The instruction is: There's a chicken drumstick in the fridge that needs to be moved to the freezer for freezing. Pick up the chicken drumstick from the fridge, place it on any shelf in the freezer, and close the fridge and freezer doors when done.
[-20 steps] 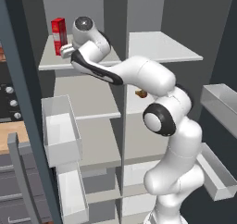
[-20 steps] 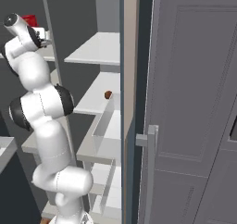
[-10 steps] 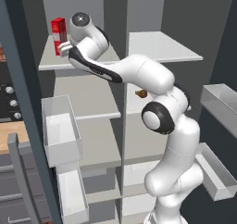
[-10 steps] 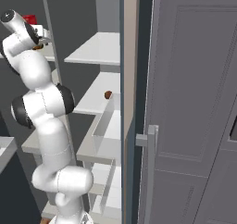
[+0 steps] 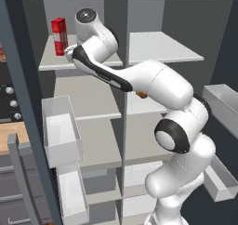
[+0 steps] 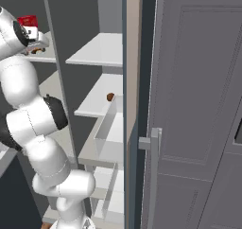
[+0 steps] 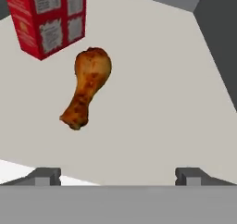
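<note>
The chicken drumstick (image 7: 88, 86) lies on the light-grey top shelf (image 7: 162, 93) of the fridge, its thin end toward the hand, just in front of the red carton (image 7: 51, 17). My gripper (image 7: 118, 177) hovers short of it, open, with the fingertips (image 7: 46, 176) far apart and nothing between them. From the left base the gripper (image 5: 69, 52) sits at the top-left shelf (image 5: 51, 63) beside the red carton (image 5: 59, 36). The freezer section on the right has a bare top shelf. Its door (image 6: 198, 105) with the black panel (image 6: 238, 133) stands open.
A darker brown lump (image 5: 142, 95) rests on the freezer's second shelf, also seen as the lump (image 6: 110, 96) from the right. The open fridge door (image 5: 23, 103) carries clear bins (image 5: 60, 131). Freezer door bins (image 5: 223, 98) jut out at right. A grey bar handle (image 6: 153, 176) is close by.
The arm's wrist has lifted a little beside the red carton. The carton and the brown lump have not moved.
</note>
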Robot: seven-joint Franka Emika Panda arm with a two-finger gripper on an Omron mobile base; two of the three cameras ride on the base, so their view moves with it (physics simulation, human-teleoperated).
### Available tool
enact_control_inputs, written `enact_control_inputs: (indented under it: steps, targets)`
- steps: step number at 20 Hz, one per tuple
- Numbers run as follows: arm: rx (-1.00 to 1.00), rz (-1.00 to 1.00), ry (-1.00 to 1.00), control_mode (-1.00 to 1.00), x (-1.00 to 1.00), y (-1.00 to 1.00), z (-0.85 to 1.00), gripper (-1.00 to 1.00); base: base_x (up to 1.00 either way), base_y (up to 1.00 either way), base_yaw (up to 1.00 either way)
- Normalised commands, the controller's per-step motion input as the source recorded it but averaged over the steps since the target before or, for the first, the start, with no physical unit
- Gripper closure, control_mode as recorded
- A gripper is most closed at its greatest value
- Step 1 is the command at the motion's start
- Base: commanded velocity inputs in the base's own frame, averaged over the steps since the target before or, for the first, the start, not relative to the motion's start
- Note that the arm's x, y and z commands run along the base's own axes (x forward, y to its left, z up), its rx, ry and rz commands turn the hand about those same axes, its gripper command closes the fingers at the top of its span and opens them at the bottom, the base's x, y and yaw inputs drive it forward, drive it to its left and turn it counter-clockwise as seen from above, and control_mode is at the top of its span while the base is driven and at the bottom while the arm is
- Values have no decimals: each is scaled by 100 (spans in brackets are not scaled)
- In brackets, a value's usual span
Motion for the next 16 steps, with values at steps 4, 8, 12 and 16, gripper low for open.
enact_control_inputs:
  steps: [4,8,12,16]
  targets:
    - [4,0,0,-100,-100,-43,-2,-100,0,0,0]
    - [0,0,0,-100,-100,-48,3,-100,0,0,0]
    - [0,0,0,-100,-94,-62,0,-100,0,0,0]
    - [0,-1,5,-100,-77,-78,4,-100,0,0,0]
